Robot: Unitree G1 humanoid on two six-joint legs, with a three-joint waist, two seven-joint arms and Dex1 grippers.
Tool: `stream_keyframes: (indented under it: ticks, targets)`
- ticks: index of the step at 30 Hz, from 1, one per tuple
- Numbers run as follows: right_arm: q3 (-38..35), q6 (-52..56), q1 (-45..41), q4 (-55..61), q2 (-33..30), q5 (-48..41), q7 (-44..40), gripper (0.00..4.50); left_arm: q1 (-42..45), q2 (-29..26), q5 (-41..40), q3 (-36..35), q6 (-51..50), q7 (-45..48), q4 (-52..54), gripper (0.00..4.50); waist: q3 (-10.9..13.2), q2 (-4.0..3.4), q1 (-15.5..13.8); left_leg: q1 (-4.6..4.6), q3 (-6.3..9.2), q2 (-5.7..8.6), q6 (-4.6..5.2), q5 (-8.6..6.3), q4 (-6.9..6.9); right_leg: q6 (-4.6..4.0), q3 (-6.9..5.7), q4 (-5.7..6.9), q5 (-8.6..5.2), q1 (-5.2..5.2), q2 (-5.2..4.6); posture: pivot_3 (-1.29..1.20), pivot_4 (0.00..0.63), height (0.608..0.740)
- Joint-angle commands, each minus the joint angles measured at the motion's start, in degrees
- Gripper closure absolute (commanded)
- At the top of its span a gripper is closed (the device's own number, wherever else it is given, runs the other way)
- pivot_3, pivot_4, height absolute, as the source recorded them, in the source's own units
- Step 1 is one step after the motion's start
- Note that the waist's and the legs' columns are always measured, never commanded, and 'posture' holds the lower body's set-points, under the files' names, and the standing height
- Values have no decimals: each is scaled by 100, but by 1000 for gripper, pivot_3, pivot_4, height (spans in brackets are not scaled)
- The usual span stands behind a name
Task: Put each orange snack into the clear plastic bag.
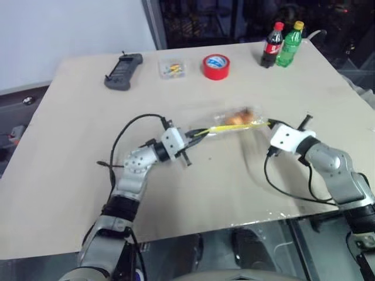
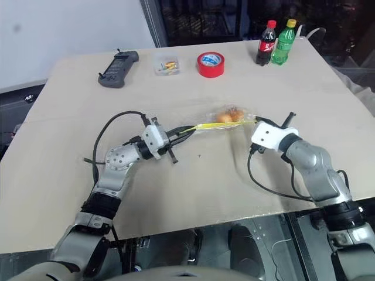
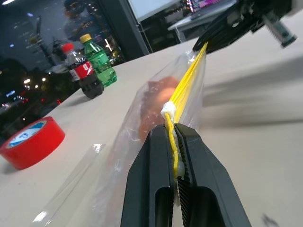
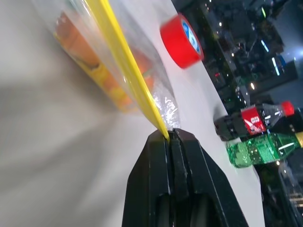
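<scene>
Nearest, left gripper [image 2: 183, 133] clenched on one end of the yellow seal strip [image 3: 182, 92] of the clear plastic bag [image 1: 234, 121], right gripper [image 1: 270, 123] clenched on the other end, strip pulled taut between the two. Hanging from that strip, just above the middle of the table [image 1: 82, 175], the bag with the orange snacks [image 2: 228, 115] inside, seen through the film as orange-brown lumps; how many cannot be told. Farther back on the tabletop, well apart from the bag: red tape roll [image 1: 216, 66], small clear box of yellow bits [image 1: 171, 68], dark handheld device [image 1: 123, 71]. At the far edge, upright and side by side, cola bottle [image 1: 272, 45] and green bottle [image 1: 290, 44]
</scene>
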State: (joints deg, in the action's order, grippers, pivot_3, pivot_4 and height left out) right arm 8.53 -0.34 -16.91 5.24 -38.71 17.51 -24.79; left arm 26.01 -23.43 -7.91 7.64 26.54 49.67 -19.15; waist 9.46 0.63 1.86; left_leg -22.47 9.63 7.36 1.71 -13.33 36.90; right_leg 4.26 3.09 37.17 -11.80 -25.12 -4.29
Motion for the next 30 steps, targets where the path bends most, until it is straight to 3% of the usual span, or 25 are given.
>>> stream_keyframes:
  ticks: [1,8,24,27,30]
  targets:
    - [-560,475,369,410,-134,-85,-35,4464,-238,-315,-126,-236,183,157,206,4500,0,-1,-8,4,0,0,0,0,4,2,0,0,1,6,1,0,150,740]
    - [-529,598,1033,984,-67,-23,-6,4464,-803,-533,-198,-239,335,373,705,4500,0,-1,-69,13,3,0,1,-2,21,9,-2,-6,6,27,2,0,150,740]
    - [-466,1005,928,1150,114,-340,-207,4464,-862,-576,-404,-295,235,450,847,4500,0,0,-128,31,5,-2,3,-4,20,10,-6,-12,5,50,2,0,150,740]
    - [-548,1222,957,1382,119,-709,-492,3865,-846,-535,-349,-326,290,321,890,4500,0,0,-129,32,6,-2,4,-4,20,10,-7,-12,5,50,2,0,150,740]
    - [-864,1711,1192,1875,23,-1357,-1014,2496,-809,-523,-236,-351,452,216,878,4500,0,0,-144,30,8,-2,4,-4,19,9,-7,-15,5,50,2,0,150,740]
